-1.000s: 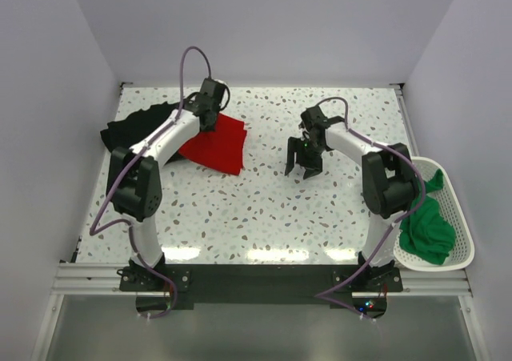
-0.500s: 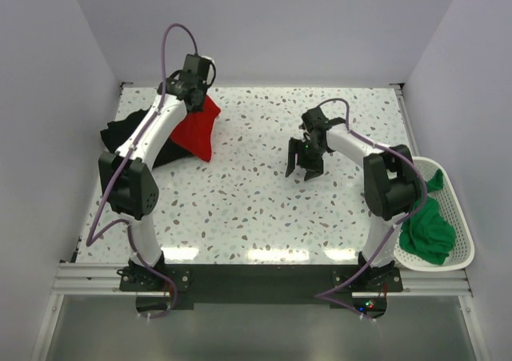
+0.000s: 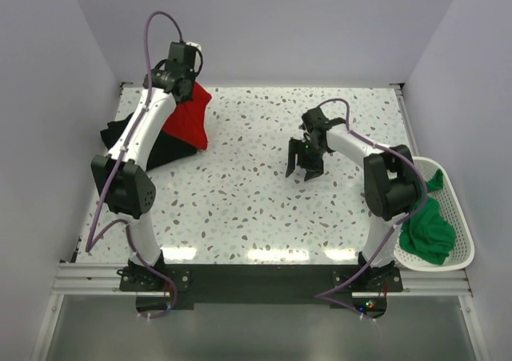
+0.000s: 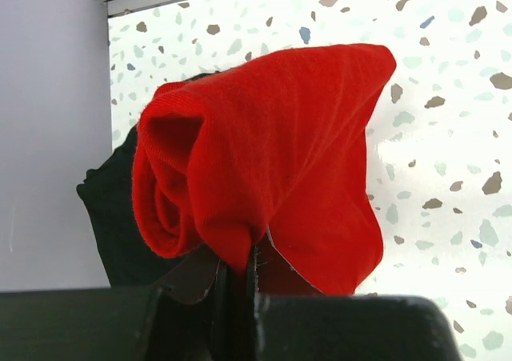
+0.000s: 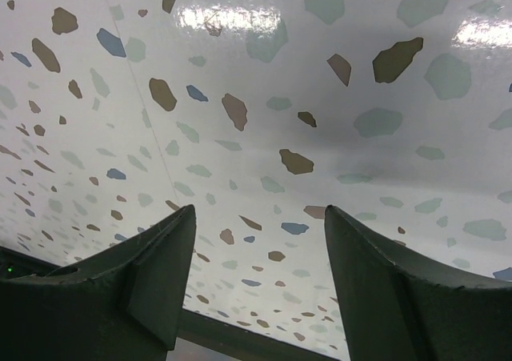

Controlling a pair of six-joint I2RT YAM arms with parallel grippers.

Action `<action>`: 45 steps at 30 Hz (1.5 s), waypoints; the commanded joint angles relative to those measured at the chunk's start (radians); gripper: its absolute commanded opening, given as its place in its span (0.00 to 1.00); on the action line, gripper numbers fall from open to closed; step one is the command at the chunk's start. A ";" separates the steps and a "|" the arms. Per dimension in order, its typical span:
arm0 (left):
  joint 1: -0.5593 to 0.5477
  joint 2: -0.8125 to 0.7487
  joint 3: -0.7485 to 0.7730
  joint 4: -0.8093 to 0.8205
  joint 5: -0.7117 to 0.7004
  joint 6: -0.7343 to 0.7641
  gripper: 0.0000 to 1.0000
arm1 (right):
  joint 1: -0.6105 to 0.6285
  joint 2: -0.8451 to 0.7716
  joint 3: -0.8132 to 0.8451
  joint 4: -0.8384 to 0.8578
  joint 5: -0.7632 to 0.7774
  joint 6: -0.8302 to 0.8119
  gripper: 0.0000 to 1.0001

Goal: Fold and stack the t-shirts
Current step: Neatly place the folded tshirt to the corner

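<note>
Red tee (image 4: 272, 161) bunched, hanging frm left pincer (image 4: 253, 255); black tee (image 3: 170, 148) crumpled.

Left gripper (image 3: 185, 84) clamping red t-shirt (image 3: 192, 118), black t-shirt (image 3: 170, 150) beneath

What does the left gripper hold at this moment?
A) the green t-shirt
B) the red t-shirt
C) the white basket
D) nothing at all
B: the left gripper is shut on a pinched fold of the red t-shirt, which hangs bunched from it.
</note>
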 commanded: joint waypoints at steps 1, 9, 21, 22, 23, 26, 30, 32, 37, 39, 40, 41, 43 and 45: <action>0.031 -0.081 0.054 0.012 -0.032 0.020 0.00 | -0.001 -0.046 -0.010 0.012 -0.022 0.010 0.69; 0.068 -0.105 -0.036 0.055 -0.057 0.021 0.00 | -0.001 -0.045 -0.009 0.018 -0.034 0.020 0.69; 0.132 -0.117 -0.240 0.162 -0.126 0.009 0.00 | 0.000 -0.074 -0.004 0.006 -0.037 0.026 0.69; 0.137 -0.119 -0.253 0.177 -0.133 0.004 0.00 | -0.001 -0.077 -0.006 0.004 -0.036 0.027 0.69; 0.141 -0.120 -0.260 0.182 -0.140 0.004 0.00 | 0.000 -0.083 -0.006 0.004 -0.036 0.029 0.69; 0.169 -0.113 -0.279 0.191 -0.147 0.004 0.00 | 0.002 -0.091 -0.006 0.006 -0.037 0.036 0.69; 0.200 -0.091 -0.285 0.196 -0.175 0.010 0.00 | 0.008 -0.098 -0.006 -0.002 -0.034 0.035 0.69; 0.218 -0.085 -0.285 0.194 -0.195 0.007 0.00 | 0.006 -0.104 -0.010 -0.007 -0.033 0.035 0.69; 0.328 -0.068 -0.253 0.153 -0.210 -0.063 0.78 | 0.008 -0.146 -0.016 -0.025 -0.004 0.029 0.71; 0.375 -0.076 -0.242 0.145 -0.197 -0.079 0.87 | 0.008 -0.166 -0.016 -0.030 0.021 0.027 0.72; 0.390 -0.082 -0.242 0.145 -0.186 -0.085 0.89 | 0.008 -0.189 -0.015 -0.036 0.027 0.027 0.72; 0.410 -0.090 -0.242 0.145 -0.180 -0.089 0.90 | 0.008 -0.196 -0.015 -0.039 0.035 0.026 0.72; 0.419 -0.110 -0.242 0.148 -0.152 -0.097 0.91 | 0.009 -0.219 -0.015 -0.046 0.056 0.024 0.72; 0.419 -0.128 -0.242 0.144 -0.099 -0.106 0.91 | 0.009 -0.250 -0.018 -0.051 0.067 0.024 0.73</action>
